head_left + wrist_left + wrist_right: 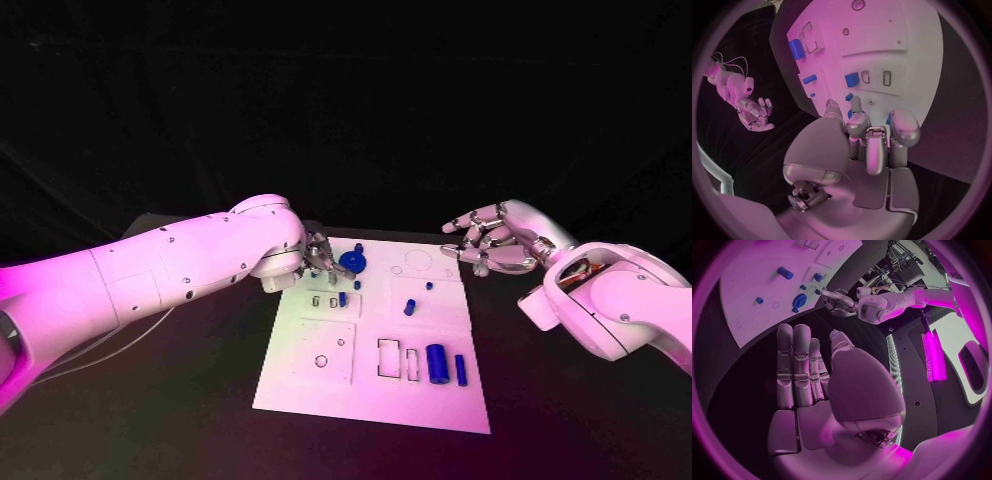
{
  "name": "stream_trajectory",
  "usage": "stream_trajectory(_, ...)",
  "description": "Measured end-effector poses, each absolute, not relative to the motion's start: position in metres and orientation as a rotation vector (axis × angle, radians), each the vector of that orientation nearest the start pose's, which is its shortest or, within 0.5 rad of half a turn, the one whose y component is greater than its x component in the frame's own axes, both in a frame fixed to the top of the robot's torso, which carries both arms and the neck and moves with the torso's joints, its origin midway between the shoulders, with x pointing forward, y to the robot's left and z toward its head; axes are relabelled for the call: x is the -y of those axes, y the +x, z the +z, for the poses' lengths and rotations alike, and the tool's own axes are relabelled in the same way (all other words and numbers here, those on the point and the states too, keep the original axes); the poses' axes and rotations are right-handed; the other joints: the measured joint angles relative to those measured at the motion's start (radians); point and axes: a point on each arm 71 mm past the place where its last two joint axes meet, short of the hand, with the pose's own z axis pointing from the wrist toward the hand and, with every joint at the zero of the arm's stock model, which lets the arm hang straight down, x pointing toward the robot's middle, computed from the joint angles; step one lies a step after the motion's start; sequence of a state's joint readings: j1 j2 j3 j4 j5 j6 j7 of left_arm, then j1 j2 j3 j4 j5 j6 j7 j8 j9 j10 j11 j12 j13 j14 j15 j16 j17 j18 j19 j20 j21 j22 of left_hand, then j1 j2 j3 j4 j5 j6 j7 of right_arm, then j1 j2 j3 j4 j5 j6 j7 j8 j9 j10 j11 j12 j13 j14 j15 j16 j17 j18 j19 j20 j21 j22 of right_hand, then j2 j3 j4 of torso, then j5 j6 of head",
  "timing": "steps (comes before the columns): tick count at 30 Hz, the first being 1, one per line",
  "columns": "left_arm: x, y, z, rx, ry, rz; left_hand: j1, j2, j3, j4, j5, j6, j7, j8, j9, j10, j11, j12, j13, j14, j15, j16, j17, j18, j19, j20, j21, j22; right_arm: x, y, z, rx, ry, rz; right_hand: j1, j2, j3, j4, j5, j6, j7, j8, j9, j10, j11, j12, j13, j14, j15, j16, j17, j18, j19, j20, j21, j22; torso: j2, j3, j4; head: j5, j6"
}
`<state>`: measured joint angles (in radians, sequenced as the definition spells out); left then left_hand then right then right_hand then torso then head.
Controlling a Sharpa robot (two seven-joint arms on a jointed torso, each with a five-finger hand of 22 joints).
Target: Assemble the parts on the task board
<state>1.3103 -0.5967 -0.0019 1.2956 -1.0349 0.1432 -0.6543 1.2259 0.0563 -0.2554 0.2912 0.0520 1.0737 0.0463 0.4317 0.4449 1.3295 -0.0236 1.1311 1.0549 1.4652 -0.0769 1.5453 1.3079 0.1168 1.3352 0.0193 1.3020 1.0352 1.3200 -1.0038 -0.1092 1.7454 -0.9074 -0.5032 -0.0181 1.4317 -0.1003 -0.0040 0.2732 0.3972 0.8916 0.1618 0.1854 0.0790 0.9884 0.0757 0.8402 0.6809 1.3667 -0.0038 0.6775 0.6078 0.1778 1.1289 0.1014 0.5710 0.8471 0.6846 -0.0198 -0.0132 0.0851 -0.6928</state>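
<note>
Now left hand (320, 255) near gear (352, 262), right hand (490, 243) empty

Black tabletop (173, 400) with the white task board (325, 385) lying flat on it

In front of me the tabletop is dark and matte, and the task board rests directly on it at the middle, its long side running from near to far. Bare black surface shows to the left and right of the board and along its near edge. A thin pale cable (108, 350) lies on the tabletop at the left, under my left arm, well apart from the board.
</note>
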Motion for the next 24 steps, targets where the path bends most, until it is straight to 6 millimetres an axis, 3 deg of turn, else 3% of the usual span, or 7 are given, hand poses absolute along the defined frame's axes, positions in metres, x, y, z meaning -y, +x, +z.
stream_trajectory(10, -0.154, 0.539, -0.181, -2.295, -0.223, -0.268, -0.023, -0.008, -0.006, 0.0, 0.0, -0.027, 0.002, 0.017, 0.041, 0.001, -0.001, 0.004, 0.002, 0.0, 0.0, 0.005, 0.0, 0.0, 0.002, -0.002, 0.011, 0.018, 0.226, 0.457, -0.134, -1.562, 0.351, 0.935, 0.0, 0.0, -0.003, 0.003, 0.021, 0.0, 0.0, 0.004, -0.002, 0.0, 0.0, 0.0, -0.01, 0.0, 0.0, -0.012, 0.002, 0.0, 0.007, 0.0, -0.012, -0.007, 0.0, -0.0012, 0.0013, -0.003, -0.006)
stream_trajectory(24, -0.15, 0.542, -0.188, -2.343, -0.197, -0.234, -0.023, -0.008, -0.006, 0.0, 0.0, -0.034, 0.002, 0.021, 0.05, -0.004, 0.004, 0.004, -0.002, 0.0, 0.0, 0.005, 0.0, 0.0, 0.002, -0.002, 0.011, 0.019, 0.226, 0.459, -0.134, -1.557, 0.357, 0.928, 0.0, 0.0, -0.005, 0.006, 0.027, 0.0, 0.0, 0.008, -0.003, 0.001, 0.001, -0.008, -0.018, 0.0, 0.0, -0.025, 0.003, 0.0, 0.007, 0.0, -0.02, -0.013, 0.001, -0.0014, 0.0003, -0.005, -0.012)
